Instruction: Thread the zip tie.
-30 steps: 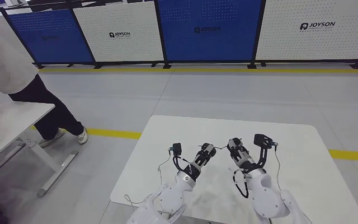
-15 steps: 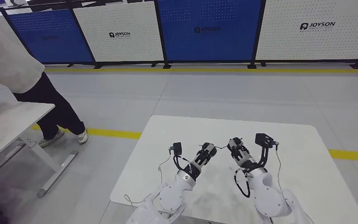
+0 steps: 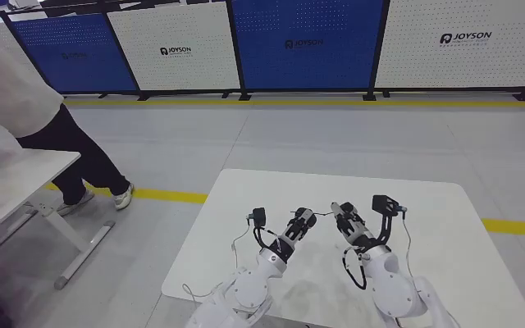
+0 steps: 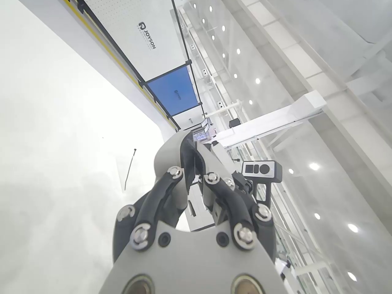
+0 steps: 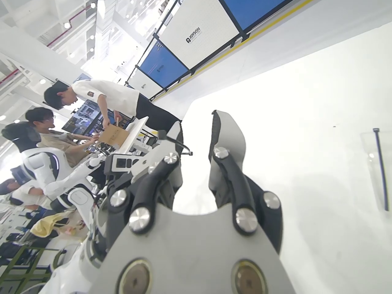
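Observation:
My left gripper (image 3: pixel 308 215) hangs well above the white table (image 3: pixel 246 213) near its front, shut on a thin black zip tie (image 3: pixel 322 215). The tie sticks out toward my right gripper (image 3: pixel 338 210), which faces it a little way off. In the left wrist view the left gripper (image 4: pixel 196 142) has its fingers pressed together. In the right wrist view the right gripper (image 5: pixel 196 123) stands open. There the held zip tie (image 5: pixel 179 145) runs past one finger, with its free end in the gap between the fingers.
A second black zip tie (image 5: pixel 380 169) lies flat on the table on a clear sheet (image 5: pixel 370 145), to the side of the right gripper; it is also the loose zip tie (image 4: pixel 130 169) in the left wrist view. Another table (image 3: pixel 25 176) stands off to the left.
The right gripper has begun to open. The left arm has stayed almost still with the tie.

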Controlling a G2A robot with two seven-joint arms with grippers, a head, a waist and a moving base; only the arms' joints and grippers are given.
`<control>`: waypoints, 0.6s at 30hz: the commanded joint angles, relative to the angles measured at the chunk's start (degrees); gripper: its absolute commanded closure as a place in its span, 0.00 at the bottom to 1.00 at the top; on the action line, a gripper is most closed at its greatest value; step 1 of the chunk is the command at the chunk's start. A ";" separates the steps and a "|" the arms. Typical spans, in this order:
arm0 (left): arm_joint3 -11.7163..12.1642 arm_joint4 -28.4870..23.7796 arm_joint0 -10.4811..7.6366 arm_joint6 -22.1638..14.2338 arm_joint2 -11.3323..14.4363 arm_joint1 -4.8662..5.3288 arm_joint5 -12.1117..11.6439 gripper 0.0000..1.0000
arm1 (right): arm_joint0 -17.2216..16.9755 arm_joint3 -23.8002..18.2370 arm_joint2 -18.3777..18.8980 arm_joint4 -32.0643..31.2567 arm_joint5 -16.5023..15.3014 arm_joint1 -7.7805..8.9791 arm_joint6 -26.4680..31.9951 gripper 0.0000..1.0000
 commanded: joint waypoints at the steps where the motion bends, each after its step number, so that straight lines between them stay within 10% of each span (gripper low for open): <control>1: 0.10 0.03 -0.03 0.07 -0.01 -0.05 0.03 1.00 | -0.07 0.04 -0.06 -0.26 -0.17 0.02 0.08 0.75; 6: 0.45 0.31 -0.14 0.52 0.01 -0.18 0.16 1.00 | -0.74 -0.30 -0.11 -0.80 -1.29 0.12 0.33 0.57; 9: 0.57 0.42 -0.13 0.92 -0.01 -0.27 0.32 1.00 | -1.66 -0.84 0.43 -0.67 -2.37 0.28 0.30 0.12; 11: 0.64 0.53 -0.05 1.33 -0.04 -0.33 0.47 1.00 | -2.47 -1.17 1.16 -0.62 -3.07 0.45 0.45 0.00; 18: 0.87 0.65 0.27 1.95 -0.04 -0.51 1.06 1.00 | -4.35 -1.67 4.09 -0.73 -3.63 0.98 0.31 0.00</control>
